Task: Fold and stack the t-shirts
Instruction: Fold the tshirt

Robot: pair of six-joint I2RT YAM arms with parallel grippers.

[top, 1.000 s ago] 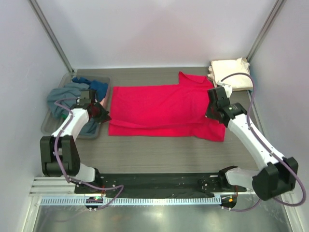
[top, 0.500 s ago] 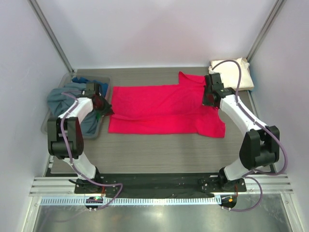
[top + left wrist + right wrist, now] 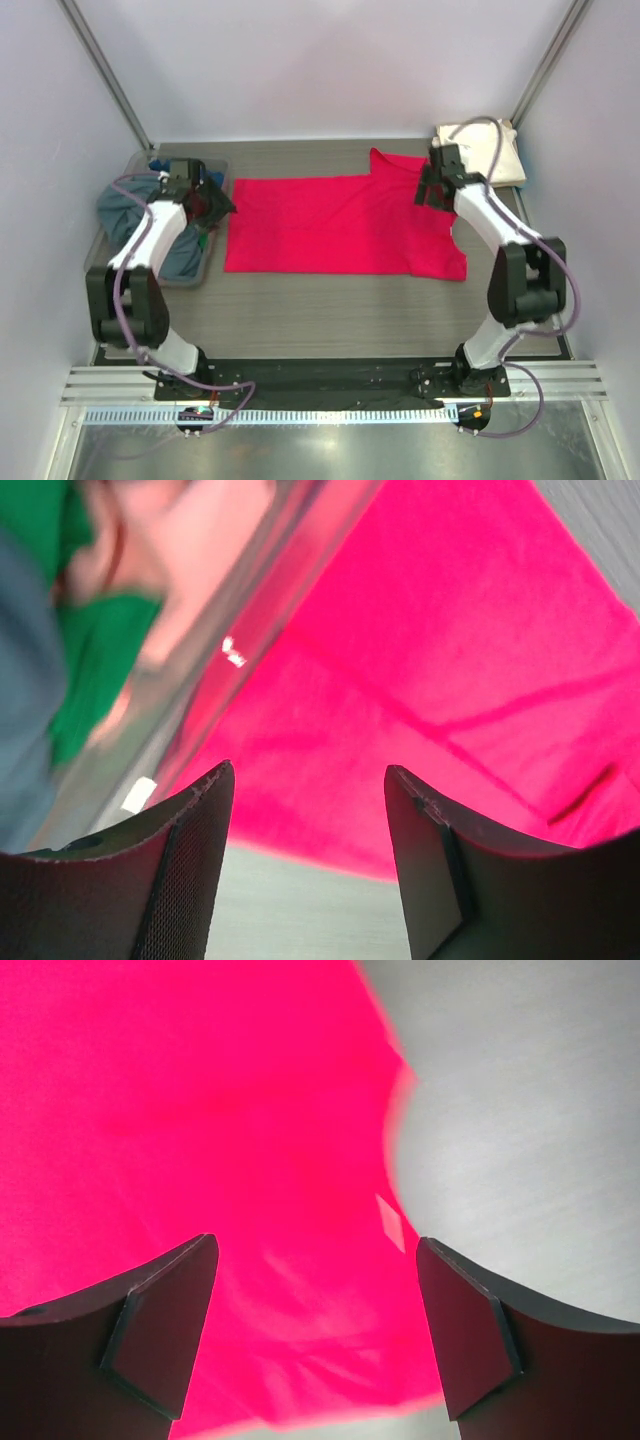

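A bright red t-shirt lies flat as a wide band across the middle of the table, one sleeve pointing to the back. My left gripper hovers open at the shirt's left edge, by the bin. In the left wrist view the red cloth lies beyond the open left gripper, with bare table between the fingers. My right gripper stands open over the shirt's right end; red cloth fills the space under the right gripper. A cream-white folded t-shirt sits at the back right corner.
A clear plastic bin at the left holds grey, blue and green shirts, with pink cloth near its rim. White walls close in on both sides and the back.
Both grippers moved toward the back with the red shirt's layer, then opened and let go. The shirt now lies flatter.
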